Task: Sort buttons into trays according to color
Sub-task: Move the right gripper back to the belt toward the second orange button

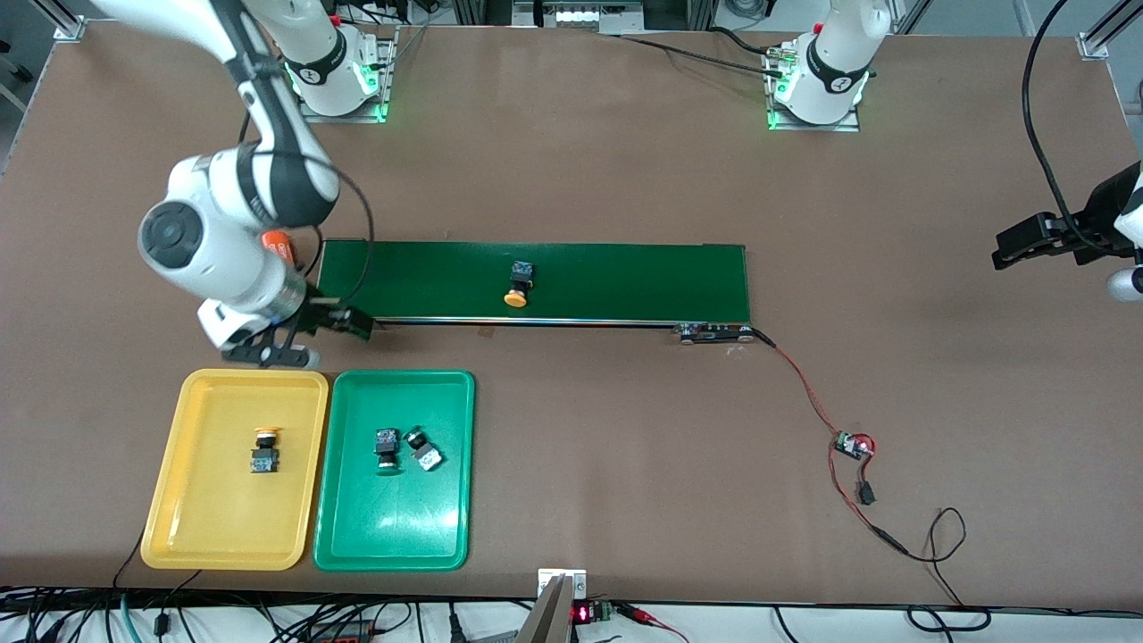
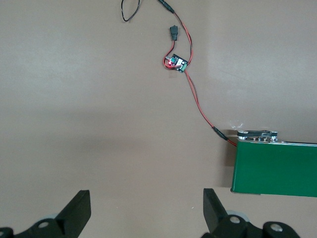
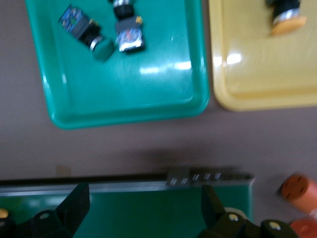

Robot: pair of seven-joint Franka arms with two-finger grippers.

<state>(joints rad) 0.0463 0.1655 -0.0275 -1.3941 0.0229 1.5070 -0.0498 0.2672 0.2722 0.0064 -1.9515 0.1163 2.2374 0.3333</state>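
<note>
Yellow-capped button (image 1: 517, 284) lies mid conveyor belt (image 1: 625, 281), at two o'clock from the yellow tray (image 1: 201, 536). Right gripper (image 1: 295, 344), released and empty, hangs over the belt's end; a grasp probably wants jaws astride the blocky body. Left gripper (image 2: 146, 210) waits, released. Count: four buttons, two trays; one button in yellow, two in the green tray (image 1: 357, 536).

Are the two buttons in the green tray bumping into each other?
Cannot tell. The two buttons lie close in the green tray; neither view plainly shows contact or gap.

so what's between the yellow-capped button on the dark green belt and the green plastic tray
Only the belt's metal edge, then bare brown table, in the front view; button, tray.
</note>
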